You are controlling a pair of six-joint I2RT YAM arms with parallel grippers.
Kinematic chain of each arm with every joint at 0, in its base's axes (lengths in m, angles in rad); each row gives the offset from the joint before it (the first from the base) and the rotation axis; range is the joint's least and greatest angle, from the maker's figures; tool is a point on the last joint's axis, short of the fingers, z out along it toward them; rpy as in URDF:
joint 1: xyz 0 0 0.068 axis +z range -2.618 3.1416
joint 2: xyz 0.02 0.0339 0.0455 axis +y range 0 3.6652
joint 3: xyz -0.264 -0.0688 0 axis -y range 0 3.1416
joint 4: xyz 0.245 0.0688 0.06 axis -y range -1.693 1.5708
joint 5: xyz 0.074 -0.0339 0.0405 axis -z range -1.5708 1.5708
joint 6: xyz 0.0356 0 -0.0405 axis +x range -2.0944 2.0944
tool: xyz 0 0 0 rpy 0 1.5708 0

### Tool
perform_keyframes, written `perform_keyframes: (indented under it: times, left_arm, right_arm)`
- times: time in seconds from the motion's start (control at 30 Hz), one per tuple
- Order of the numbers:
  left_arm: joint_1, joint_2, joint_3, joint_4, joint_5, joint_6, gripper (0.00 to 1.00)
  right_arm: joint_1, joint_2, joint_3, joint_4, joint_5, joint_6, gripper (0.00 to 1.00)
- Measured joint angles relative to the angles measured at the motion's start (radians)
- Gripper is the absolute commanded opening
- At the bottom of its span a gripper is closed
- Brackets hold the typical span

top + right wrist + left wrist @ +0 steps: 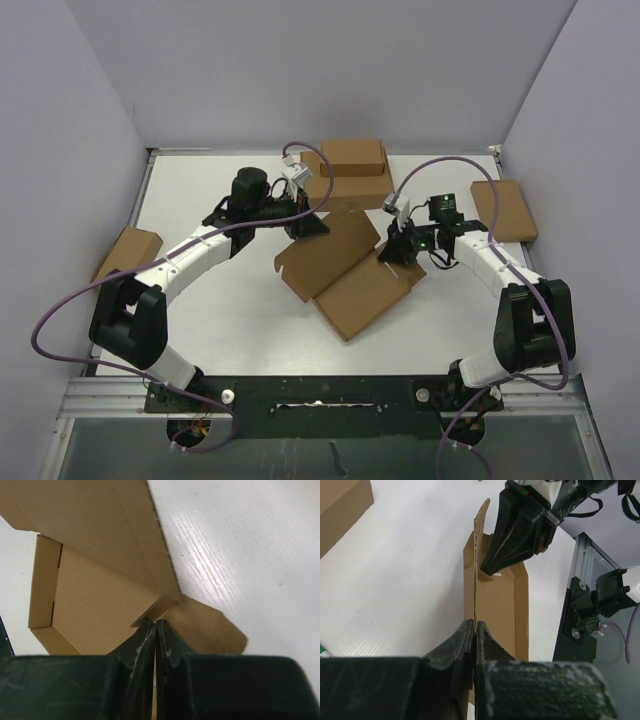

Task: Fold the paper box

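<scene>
White tabletop (240,315) under lilac walls carries one paper box (345,285), lying half-open at the centre of the overhead view with one panel raised. The left gripper (474,625) is clenched on that raised flap's edge. The right gripper (155,622) is closed tight at a corner tab; I cannot tell whether card sits between its fingers. The thin corrugated board looks light, stiff across its panels and weak along the creases, so a flap edge seems the best hold. Four other boxes show: a stack of two (350,165) at upper centre, a right-edge box (503,210) and a left-edge box (127,252).
</scene>
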Motion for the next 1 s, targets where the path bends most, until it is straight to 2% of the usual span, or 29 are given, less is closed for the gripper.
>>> perform_keyframes:
  times: [0.37, 0.6, 0.7, 0.77, 0.9, 1.0]
  left_arm:
    - [0.000, 0.000, -0.033, 0.064, 0.017, -0.040, 0.00]
    - [0.003, 0.000, -0.080, 0.094, -0.004, -0.053, 0.00]
    - [0.009, -0.002, -0.122, 0.116, -0.033, -0.064, 0.00]
    - [0.012, -0.003, -0.151, 0.128, -0.058, -0.070, 0.00]
    - [0.016, -0.024, -0.201, 0.149, -0.098, -0.089, 0.00]
    - [0.016, -0.044, -0.214, 0.150, -0.116, -0.095, 0.00]
  right_arm:
    - [0.036, 0.058, 0.017, 0.002, 0.004, 0.016, 0.00]
    - [-0.042, 0.021, 0.023, -0.071, -0.072, -0.043, 0.16]
    - [-0.105, -0.037, 0.027, -0.120, -0.142, -0.083, 0.19]
    - [-0.146, -0.088, 0.027, -0.149, -0.179, -0.106, 0.17]
    - [-0.187, -0.177, 0.019, -0.171, -0.177, -0.141, 0.02]
    - [-0.185, -0.209, -0.005, -0.193, -0.129, -0.167, 0.00]
